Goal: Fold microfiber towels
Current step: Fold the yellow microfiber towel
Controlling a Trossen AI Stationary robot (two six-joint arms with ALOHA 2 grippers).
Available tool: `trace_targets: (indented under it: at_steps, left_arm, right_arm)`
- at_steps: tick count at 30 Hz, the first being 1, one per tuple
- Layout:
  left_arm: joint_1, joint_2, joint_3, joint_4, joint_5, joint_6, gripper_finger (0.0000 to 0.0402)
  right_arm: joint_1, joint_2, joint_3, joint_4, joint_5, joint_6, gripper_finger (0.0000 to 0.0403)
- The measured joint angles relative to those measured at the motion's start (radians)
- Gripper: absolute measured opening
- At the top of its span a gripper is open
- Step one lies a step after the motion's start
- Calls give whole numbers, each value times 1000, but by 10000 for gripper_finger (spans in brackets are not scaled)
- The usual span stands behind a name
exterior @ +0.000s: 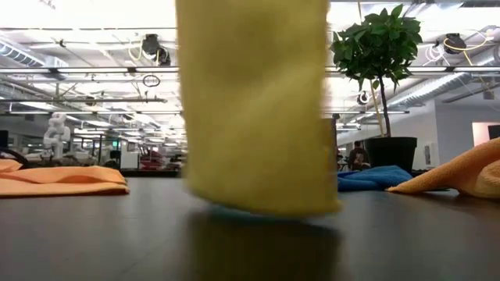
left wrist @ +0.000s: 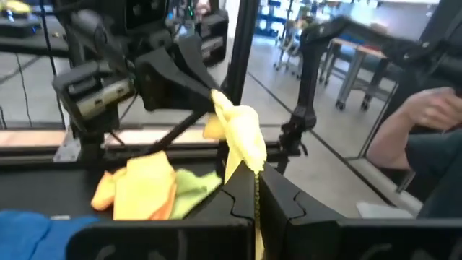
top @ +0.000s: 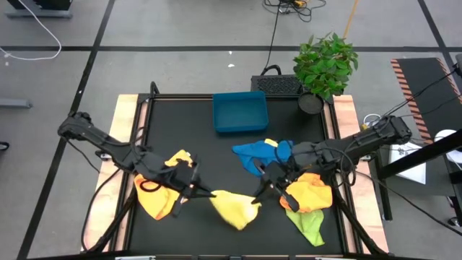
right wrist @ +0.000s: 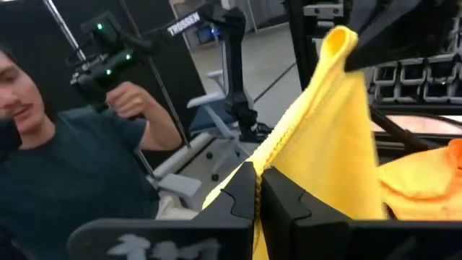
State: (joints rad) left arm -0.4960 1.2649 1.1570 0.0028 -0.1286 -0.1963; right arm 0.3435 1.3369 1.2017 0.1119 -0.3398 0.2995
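A pale yellow microfiber towel (top: 234,208) hangs between my two grippers over the near middle of the black table (top: 180,130). My left gripper (top: 204,192) is shut on one upper end and my right gripper (top: 261,189) on the other. In the low view the towel (exterior: 256,109) hangs as a broad sheet. Whether its lower edge (exterior: 262,208) touches the table, I cannot tell. An orange-yellow towel (top: 160,193) lies under the left arm. Blue (top: 258,154), orange (top: 312,192) and lime green (top: 310,227) towels lie crumpled by the right arm. My left gripper pinches the towel's upper edge (left wrist: 254,172) at its left end between the two fingers, which point about level toward the table's right. The cloth runs from there to the other gripper and hangs below. My right gripper pinches the towel's upper edge (right wrist: 280,148) at its right end between the two fingers, which point about level toward the table's left. From the fingers the hemmed edge stretches across to the left gripper, and the sheet hangs below it.
A blue tray (top: 240,112) stands at the far middle of the table, with a potted plant (top: 325,65) at the far right corner. A person (right wrist: 72,166) shows beyond the table in both wrist views.
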Motion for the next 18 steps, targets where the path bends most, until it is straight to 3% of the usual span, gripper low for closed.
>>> trace_targets:
  at_steps: [6,11,18]
  left_arm:
    - [58,-3,4,-131,-56,-30,2]
    - [155,14,-4,-271,-65,-58,2]
    - [315,13,-66,-324,-102,9,2]
  right_arm:
    - [-54,-4,0,-95,31,11,0]
    - [-144,-2,-25,-224,136,21,0]
    - [-296,-1,-75,-343,260,-17,0]
